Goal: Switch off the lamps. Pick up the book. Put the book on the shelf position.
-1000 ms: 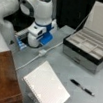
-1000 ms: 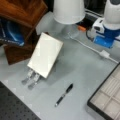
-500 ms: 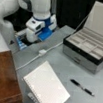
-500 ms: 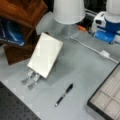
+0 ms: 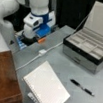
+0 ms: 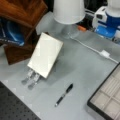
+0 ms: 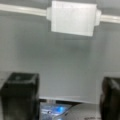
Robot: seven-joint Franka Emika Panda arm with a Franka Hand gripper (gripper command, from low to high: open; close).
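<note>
1. In a front view the dark wooden shelf position fills the lower left corner, and the white arm with its blue collar hangs at the top left over the far edge of the grey table.
2. The wrist view shows the gripper: its two dark fingers stand wide apart at the bottom corners with nothing between them, above bare table.
3. In that same view the white inline switch on the white cord lies across the top, ahead of the fingers and clear of them.
4. The switch sits in a front view mid-table on the cord, just below the arm's wrist.
5. The book lies propped at a tilt near the bottom of a front view, just right of the shelf position, spiral edge toward the bottom left. It has not been lifted.
6. A black pen lies to the book's right, apart from it.
7. The open grey compartmented case stands at the right, lid raised.
8. Only a front view shows the white lamp shade, at the top centre behind the book, with the wooden block at upper left.
9. No writing or brand can be read anywhere.
</note>
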